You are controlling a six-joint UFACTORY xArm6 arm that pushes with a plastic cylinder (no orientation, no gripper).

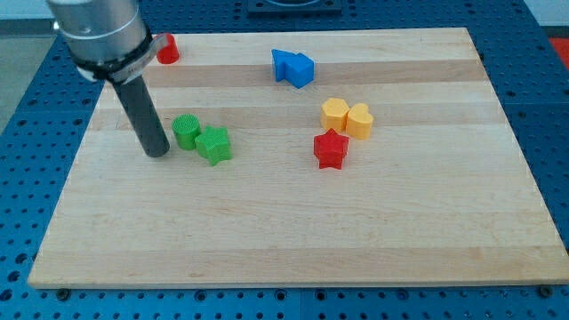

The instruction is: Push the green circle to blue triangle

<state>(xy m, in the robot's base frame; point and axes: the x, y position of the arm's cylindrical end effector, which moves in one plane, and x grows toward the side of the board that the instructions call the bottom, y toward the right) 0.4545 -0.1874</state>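
Resting on the pale wooden board (293,222), my tip (156,153), the lower end of the straight dark rod, stood just beside the small green circle block (186,131), at about its eight o'clock, with only a thin gap, if any, between them; contact could not be told for certain. The rod ended plainly and carried no jaws, so nothing was apart, together or clamped.

The green circle block lay in the board's left half, touching the green star-shaped block (214,145) at its four o'clock. The blue triangle block (302,70) sat well apart from the circle, at about the circle's two o'clock, near the view's top, and touched a second blue block (284,64) of unclear shape at its three o'clock side.

At the circle's three o'clock, well apart, lay the red star-shaped block (330,149). Just above it, at its one o'clock, two yellow blocks touched one another: a rounded yellow block (334,114) and a yellow heart-like block (359,121). A small red block (167,49), shape unclear, sat at the board's far left top edge, partly hidden behind the arm's grey housing (100,36). A blue perforated table (36,116) surrounded the board.
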